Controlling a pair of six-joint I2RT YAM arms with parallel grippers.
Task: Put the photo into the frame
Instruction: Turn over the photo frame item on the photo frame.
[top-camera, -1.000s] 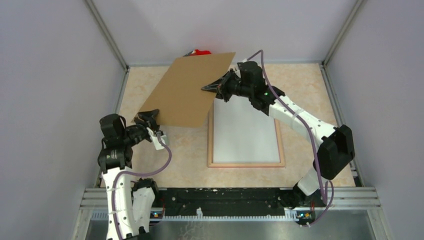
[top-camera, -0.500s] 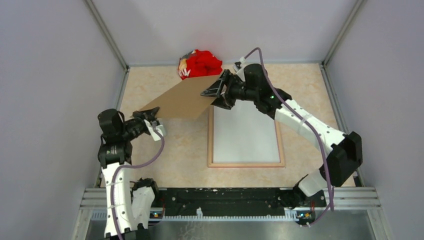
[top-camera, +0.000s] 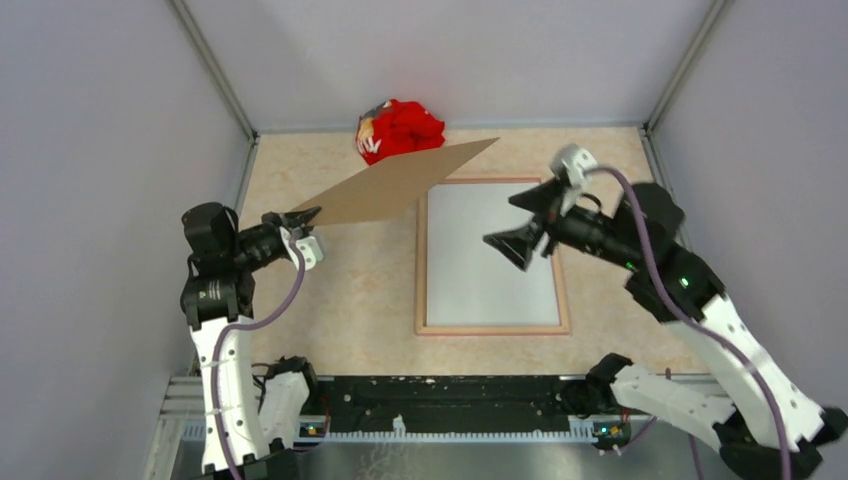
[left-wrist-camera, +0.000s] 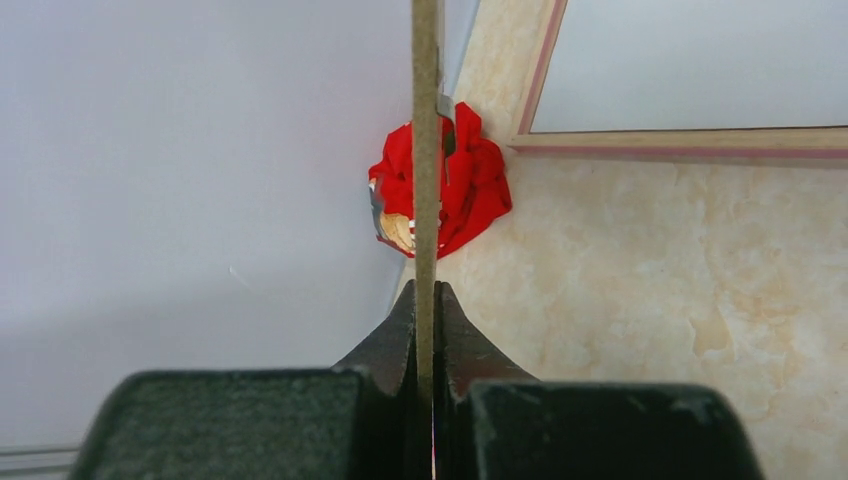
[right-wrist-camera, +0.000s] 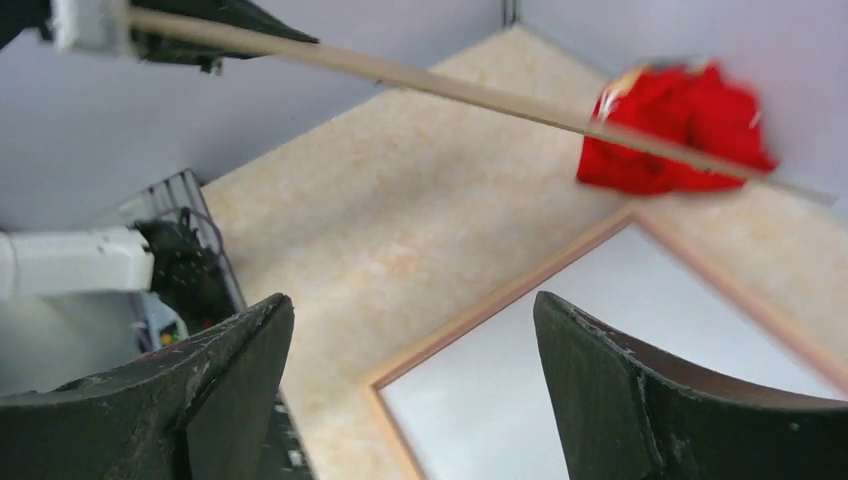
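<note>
The frame lies flat in the middle of the table, light wood rim up, with a pale grey-white surface filling its opening. It also shows as frame and frame. The photo's printed side is out of view. My left gripper is shut on the near left corner of a brown hardboard panel, which hangs tilted in the air left of the frame. The left wrist view has this panel edge-on between the left gripper jaws. My right gripper hovers open and empty over the frame; right gripper.
A red cloth bundle sits at the back wall behind the panel's far edge, also seen as bundle and bundle. Grey walls close in the table on three sides. The arm bases stand along the near rail.
The right gripper let go of the panel's far edge, opened wide and drew back over the frame. The left gripper shut on the panel's corner and now holds it alone, more steeply tilted.
</note>
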